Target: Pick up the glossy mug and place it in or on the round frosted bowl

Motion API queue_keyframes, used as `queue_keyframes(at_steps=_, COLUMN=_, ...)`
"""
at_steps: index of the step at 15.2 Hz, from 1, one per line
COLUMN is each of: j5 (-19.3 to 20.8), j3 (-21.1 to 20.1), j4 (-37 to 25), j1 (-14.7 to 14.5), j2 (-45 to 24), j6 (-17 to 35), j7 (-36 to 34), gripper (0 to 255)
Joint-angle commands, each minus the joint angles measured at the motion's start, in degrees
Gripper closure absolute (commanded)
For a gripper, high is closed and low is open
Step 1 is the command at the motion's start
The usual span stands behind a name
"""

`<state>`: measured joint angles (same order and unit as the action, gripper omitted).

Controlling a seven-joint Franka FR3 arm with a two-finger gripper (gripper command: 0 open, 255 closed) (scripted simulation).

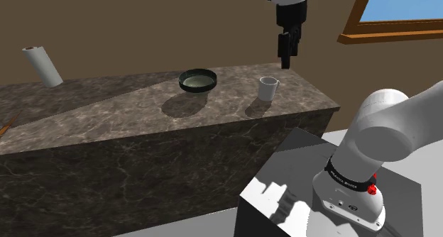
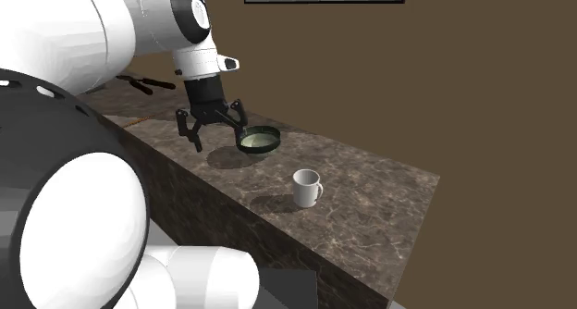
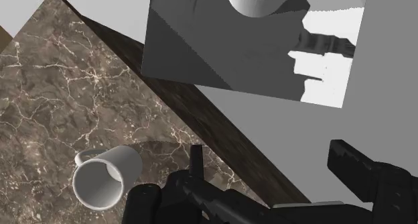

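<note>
In the shoulder view, a white paper roll (image 1: 42, 65) leans tilted at the far left of the brown veined counter (image 1: 106, 111). Nearer the middle sits the round bowl (image 1: 197, 80), dark at the rim and pale inside, with nothing in it. To its right and well apart from it, the white mug (image 1: 267, 89) stands upright on the counter, its mouth up and its handle turned toward that view's right. The black gripper (image 1: 286, 58) hangs in the air above the mug and a little to its right, touching nothing. In the second exterior view its claw (image 2: 220, 136) is spread wide and holds nothing. In the wrist view the mug (image 3: 107, 178) lies outside the fingers (image 3: 195, 161), beside one of them rather than between them. At the shoulder view's upper right is a wood-framed window (image 1: 397, 19), and below it the grey stand (image 1: 284, 179).
</note>
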<state>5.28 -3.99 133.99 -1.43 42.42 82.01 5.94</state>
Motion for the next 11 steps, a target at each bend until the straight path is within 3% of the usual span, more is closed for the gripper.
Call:
queue_keyframes(at_steps=1, j5=0.00, j3=0.00, j4=0.00, j1=0.00, j2=0.00, j6=0.00, j7=0.00, gripper=0)
queue_keyframes(at_steps=11, j5=3.52, j3=8.07, j4=8.31, j1=4.54, j2=-7.51, j6=21.90, j7=2.38, gripper=0)
